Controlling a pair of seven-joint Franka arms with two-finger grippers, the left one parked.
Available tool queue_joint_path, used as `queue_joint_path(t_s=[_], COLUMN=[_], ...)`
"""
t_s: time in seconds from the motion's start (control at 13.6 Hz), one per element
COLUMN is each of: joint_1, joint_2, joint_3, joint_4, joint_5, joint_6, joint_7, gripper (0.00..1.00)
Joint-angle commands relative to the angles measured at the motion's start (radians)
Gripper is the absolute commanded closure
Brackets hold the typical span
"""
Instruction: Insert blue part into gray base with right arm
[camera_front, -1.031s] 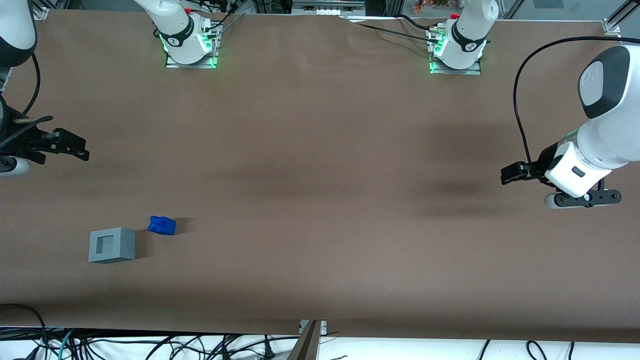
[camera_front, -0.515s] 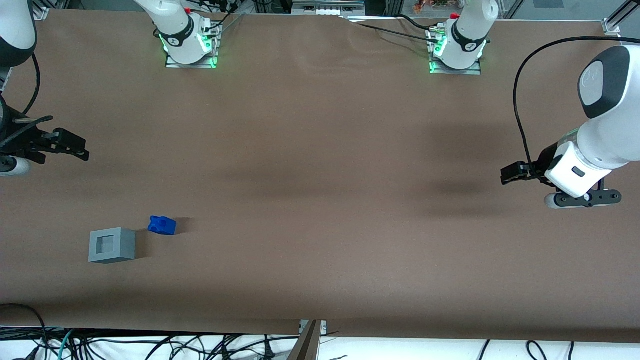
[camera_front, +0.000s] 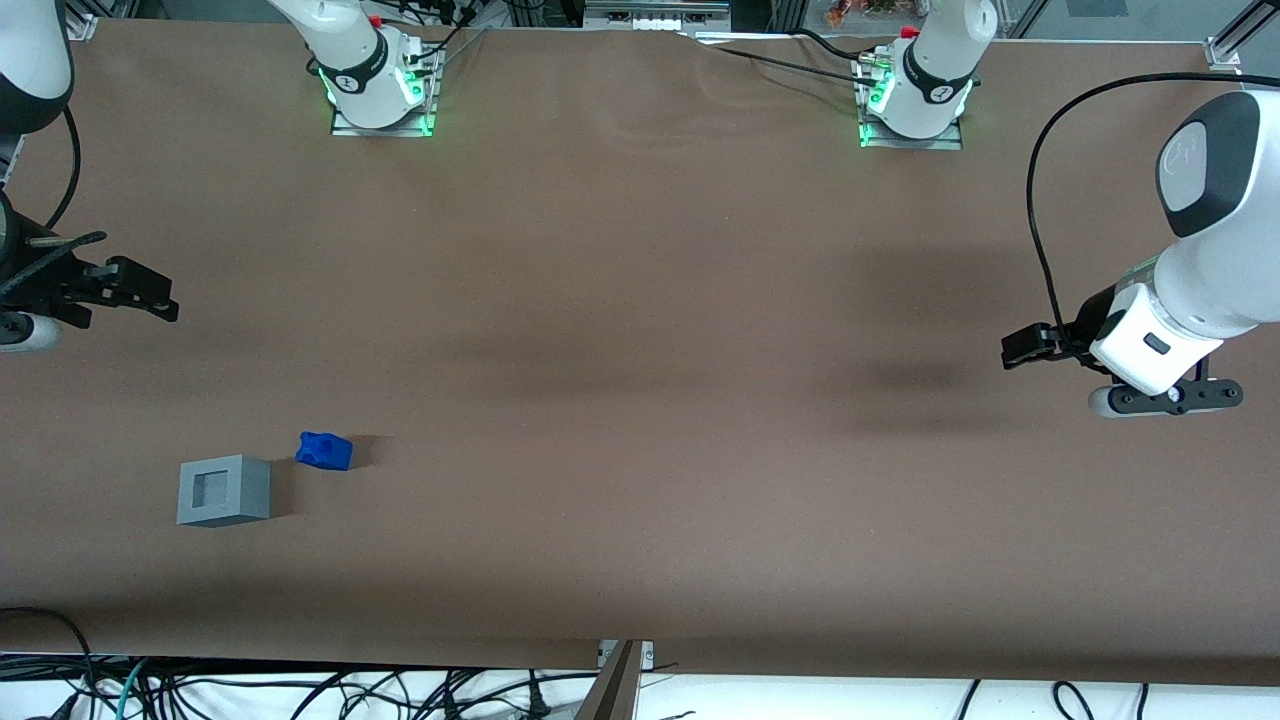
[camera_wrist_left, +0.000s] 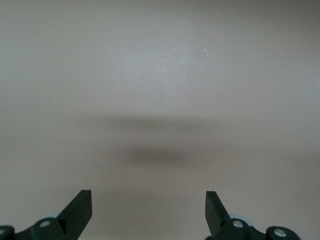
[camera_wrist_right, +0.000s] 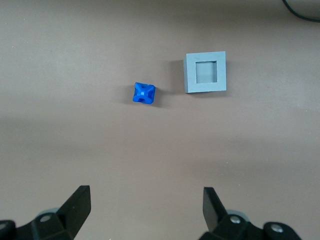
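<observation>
Nothing on the table has shifted over the last second: your right arm's black two-finger gripper (camera_front: 150, 295) hangs where it hung, high at the working arm's end of the brown paper-covered table (camera_front: 640, 420), and both parts lie exactly as they lay.

Your gripper (camera_wrist_right: 145, 210) stands with its jaws spread wide and nothing between them, looking down on the work from well above. The small bright-blue plastic part (camera_front: 324, 450), blocky with a lumpy rounded end, lies loose on the table. Just beside it, a narrow strip of bare table between them, sits the light-gray plastic cube base (camera_front: 224, 490), its square recess facing up and unfilled. In the wrist view the blue part (camera_wrist_right: 144, 93) and the gray base (camera_wrist_right: 205, 72) lie side by side, apart, both well clear of the fingertips.

You are, by the look of it, at the very start: the approach to the pick has not yet begun. Your next move calls for carrying the gripper over the blue part and descending with the jaws straddling it. Its lumpy shape suggests you choose flat opposing faces, so it does not twist before it meets the recess.
</observation>
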Motion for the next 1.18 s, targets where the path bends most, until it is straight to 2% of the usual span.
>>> queue_joint_path(t_s=[0.0, 0.29, 0.52, 0.81, 1.1], joint_1=[-0.011, 0.0, -0.003, 0.009, 0.044], joint_2=[-0.001, 0.036, 0.112, 0.25, 0.356], joint_3=[0.007, 0.008, 0.011, 0.018, 0.018], joint_4=[-0.005, -0.008, -0.008, -0.007, -0.007], joint_5=[-0.007, -0.019, -0.005, -0.002, -0.01], joint_6=[0.025, 0.062, 0.095, 0.251, 0.356], joint_7=[0.008, 0.009, 0.008, 0.025, 0.146], gripper=[0.01, 0.01, 0.01, 0.01, 0.01])
